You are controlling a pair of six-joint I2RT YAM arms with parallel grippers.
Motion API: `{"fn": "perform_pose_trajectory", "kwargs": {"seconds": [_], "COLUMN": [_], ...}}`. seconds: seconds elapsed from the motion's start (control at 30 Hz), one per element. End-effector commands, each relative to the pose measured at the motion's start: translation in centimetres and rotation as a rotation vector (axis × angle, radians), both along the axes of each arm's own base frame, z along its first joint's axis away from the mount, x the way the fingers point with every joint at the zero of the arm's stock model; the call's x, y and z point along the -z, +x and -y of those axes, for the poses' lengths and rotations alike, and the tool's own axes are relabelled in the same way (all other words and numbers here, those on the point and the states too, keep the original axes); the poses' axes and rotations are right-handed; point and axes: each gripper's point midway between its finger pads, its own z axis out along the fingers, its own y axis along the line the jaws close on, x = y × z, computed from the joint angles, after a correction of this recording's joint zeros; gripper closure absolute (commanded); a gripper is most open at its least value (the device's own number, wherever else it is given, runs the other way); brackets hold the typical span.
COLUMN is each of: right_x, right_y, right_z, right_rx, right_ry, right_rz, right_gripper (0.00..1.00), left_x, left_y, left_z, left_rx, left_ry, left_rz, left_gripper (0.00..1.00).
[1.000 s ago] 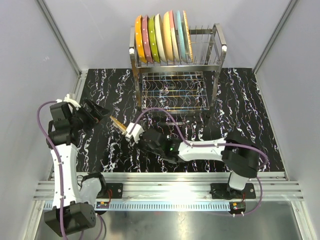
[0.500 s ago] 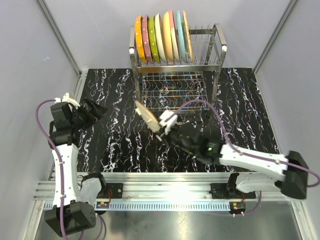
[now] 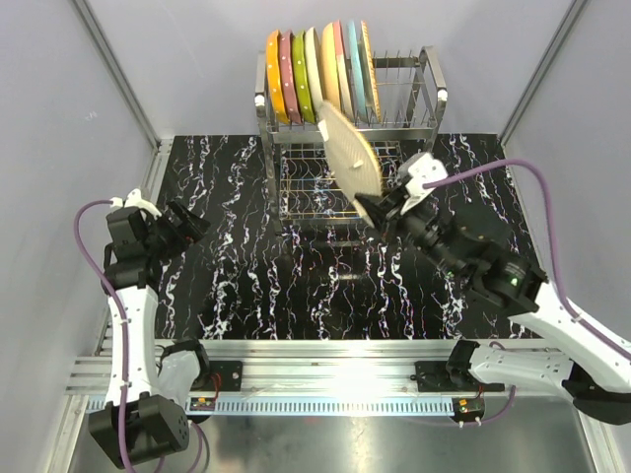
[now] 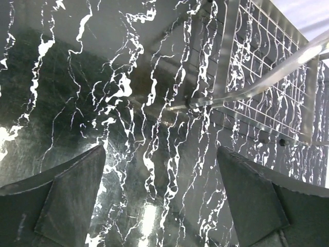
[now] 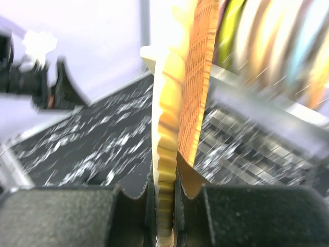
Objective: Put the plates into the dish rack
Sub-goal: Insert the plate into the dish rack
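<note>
Right pincer (image 5: 164, 193) clamped on tan plate (image 3: 351, 153) rim, racked plates (image 5: 267, 41) blurred behind, left pincer (image 4: 160, 180) wide, fingers (image 4: 67, 195) partly cropped

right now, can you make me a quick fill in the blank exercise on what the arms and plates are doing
The left gripper is ____, holding nothing.
The right gripper grips the cream plate by its ____.
The leftmost plate in the dish rack is ____.
Missing words: open; rim; orange.
</note>
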Motion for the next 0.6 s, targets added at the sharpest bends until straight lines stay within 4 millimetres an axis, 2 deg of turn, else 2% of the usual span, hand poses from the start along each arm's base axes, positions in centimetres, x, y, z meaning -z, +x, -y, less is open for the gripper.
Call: {"fn": "perform_pose_trajectory", "kwargs": {"seconds": [0.0, 0.03, 0.07, 0.1, 0.13, 0.2, 0.23, 0.27, 0.33, 0.4, 0.43, 0.5, 0.53, 0.57], "right_x": [-7.6, -9.5, -10.3, -11.2, -13.3, -14.4, -16.0, -16.2, -17.5, -17.6, -18.1, -17.8, -18.4, -17.9], "right_y": [1.2, 0.9, 1.0, 1.1, 1.0, 2.3, 2.2, 3.0, 3.9, 5.5, 6.6, 8.0, 8.8, 10.3], "right_z": [3.6, 4.1, 4.3, 4.6, 5.5, 5.7, 6.4, 6.1, 7.1, 7.2, 8.9, 8.4, 10.0, 9.8], "right_rx": [0.138, 0.134, 0.137, 0.148, 0.172, 0.220, 0.238, 0.249, 0.289, 0.294, 0.339, 0.292, 0.334, 0.340], "right_ry": [0.071, 0.111, 0.113, 0.127, 0.160, 0.139, 0.164, 0.151, 0.157, 0.169, 0.174, 0.193, 0.191, 0.183], "right_rz": [0.182, 0.215, 0.242, 0.259, 0.296, 0.324, 0.351, 0.356, 0.376, 0.364, 0.367, 0.332, 0.337, 0.311], "right_gripper": [1.00, 1.00, 1.00, 1.00, 1.00, 1.00, 1.00, 1.00, 1.00, 1.00, 1.00, 1.00, 1.00, 1.00], "left_x": [-0.3, -0.1, 0.2, 0.4, 0.7, 1.0, 1.1, 1.2, 1.6, 1.6, 1.8, 1.8, 2.0, 1.9], "left_y": [0.8, 0.8, 0.8, 0.8, 0.9, 1.0, 1.1, 1.2, 1.2, 1.4, 1.4, 1.4, 1.4, 1.4], "left_z": [-0.7, -0.8, -1.1, -1.1, -1.2, -1.3, -1.4, -1.5, -1.4, -1.3, -1.2, -1.2, -1.1, -1.1], "left_rx": [-0.006, -0.011, -0.019, -0.018, -0.019, -0.021, -0.027, -0.029, -0.025, -0.016, -0.012, -0.012, -0.008, -0.007], "left_ry": [0.055, 0.060, 0.071, 0.074, 0.073, 0.073, 0.075, 0.076, 0.073, 0.065, 0.063, 0.061, 0.059, 0.058], "left_rz": [0.055, 0.054, 0.050, 0.044, 0.032, 0.020, 0.011, 0.009, 0.001, 0.010, 0.005, 0.002, -0.001, 0.001], "left_gripper": [0.09, 0.09, 0.01, 0.01, 0.01, 0.01, 0.01, 0.01, 0.01, 0.01, 0.01, 0.01, 0.01, 0.01]}}
